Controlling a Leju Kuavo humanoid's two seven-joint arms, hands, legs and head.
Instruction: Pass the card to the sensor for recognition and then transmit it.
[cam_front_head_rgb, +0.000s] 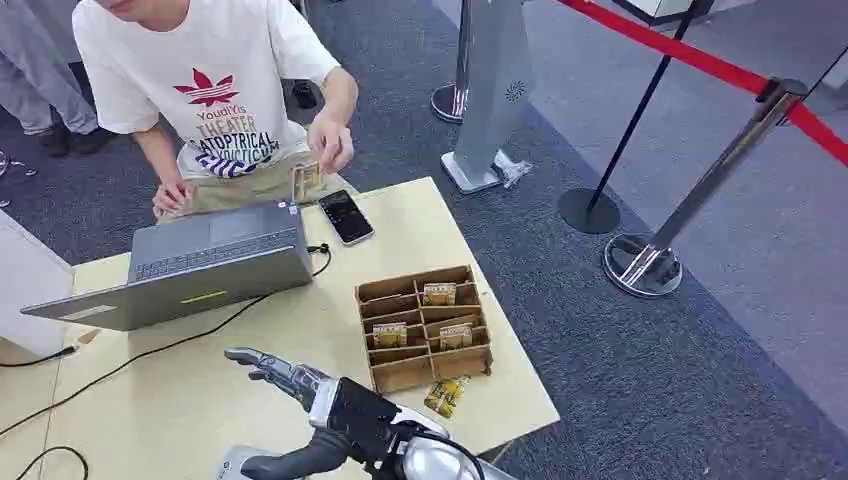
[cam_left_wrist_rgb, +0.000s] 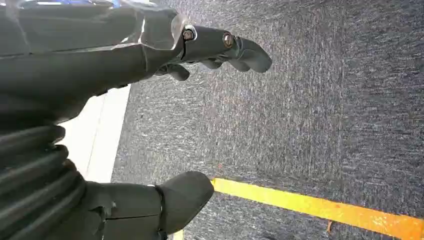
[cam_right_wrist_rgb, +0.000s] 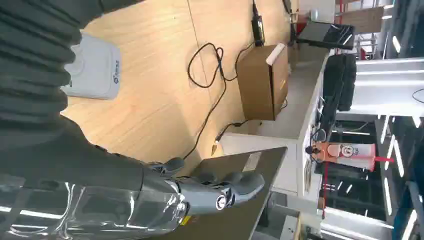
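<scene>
My right hand (cam_front_head_rgb: 272, 368) reaches over the wooden table (cam_front_head_rgb: 300, 330) with its fingers stretched out flat and holds nothing; in the right wrist view the right hand (cam_right_wrist_rgb: 215, 190) lies before the laptop's lid. A white sensor pad (cam_right_wrist_rgb: 97, 72) sits on the table close behind that hand. Cards (cam_front_head_rgb: 438, 293) stand in a compartmented wooden box (cam_front_head_rgb: 372, 292), and one card (cam_front_head_rgb: 445, 396) lies loose on the table in front of it. A person across the table pinches another card (cam_front_head_rgb: 305, 180). My left hand (cam_left_wrist_rgb: 210, 50) hangs over carpet, fingers apart and empty.
A grey laptop (cam_front_head_rgb: 200, 265) stands open at the table's far left and a phone (cam_front_head_rgb: 345, 216) lies beside it. Black cables (cam_front_head_rgb: 150, 350) cross the tabletop. A cardboard box (cam_right_wrist_rgb: 262, 82) sits farther along. Stanchions with red tape (cam_front_head_rgb: 720, 165) stand on the right.
</scene>
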